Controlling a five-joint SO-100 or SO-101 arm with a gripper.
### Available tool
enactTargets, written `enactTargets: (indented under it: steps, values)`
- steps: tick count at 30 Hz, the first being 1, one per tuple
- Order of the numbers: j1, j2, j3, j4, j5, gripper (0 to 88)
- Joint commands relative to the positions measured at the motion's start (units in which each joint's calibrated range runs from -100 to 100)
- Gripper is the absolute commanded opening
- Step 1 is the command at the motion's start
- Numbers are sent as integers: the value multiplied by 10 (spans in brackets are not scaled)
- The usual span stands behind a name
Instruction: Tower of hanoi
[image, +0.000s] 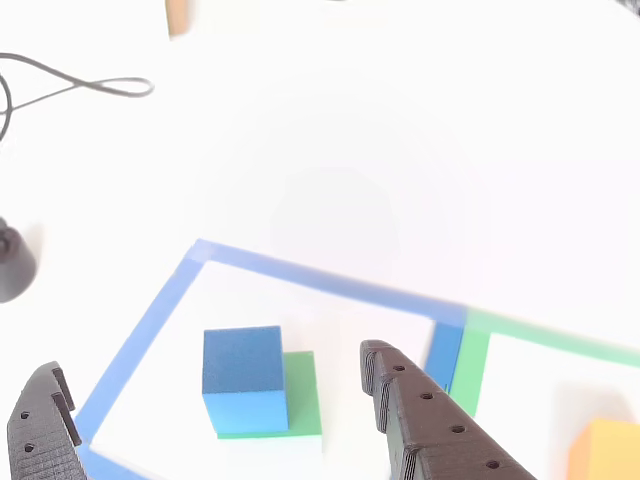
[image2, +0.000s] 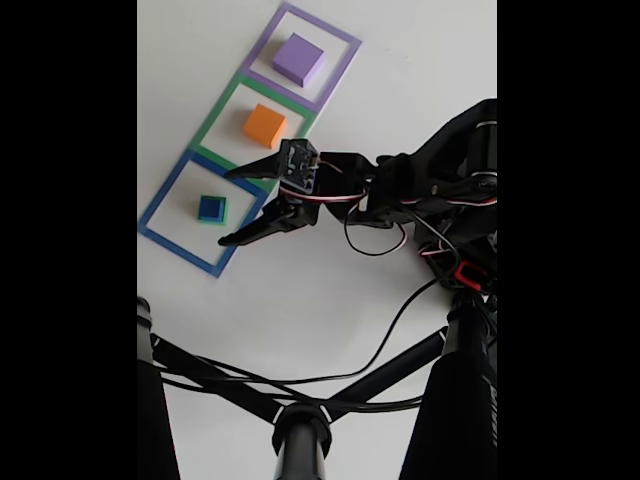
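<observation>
1. Blue cube (image: 243, 360) sits on top of a green cube (image: 302, 395); the green one is wider and pokes out to the right and below in the other view. In the fixed view the stack reads as a blue top (image2: 211, 207) with a green rim around it.
2. The stack sits inside the blue tape square (image: 140, 335), on the white table (image: 400, 150). Same square in the fixed view (image2: 160, 195), lowest of the three outlines.
3. Gripper (image: 210, 420) is wide open, holding nothing. In the other view one dark finger (image: 420, 420) is right of the stack and the other is at the lower left corner; the cubes lie between them, with no contact visible.
4. In the fixed view the gripper (image2: 232, 205) is spread just right of the stack, fingertips above and below it in frame.
5. Orange cube (image2: 265, 125) sits in the green tape square (image2: 215, 115), the middle outline. In the other view its corner (image: 605, 450) shows at the lower right, inside the green tape (image: 470, 370).
6. Purple cube (image2: 299, 58) sits in the purple tape square (image2: 340, 70), top outline, well apart from the gripper.
7. Black cable (image: 80, 85) loops at the upper left in the other view.
8. No readable writing or brand marks.
</observation>
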Motion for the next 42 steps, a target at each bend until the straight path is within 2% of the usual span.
enactTargets:
  steps: [1,9,23,42]
  values:
    - [-8,45,-37,-58,0,343]
    - [-11,139,-78,-130,0,341]
    - [-24,220,-118,-182,0,338]
    - [-19,263,-128,-190,0,330]
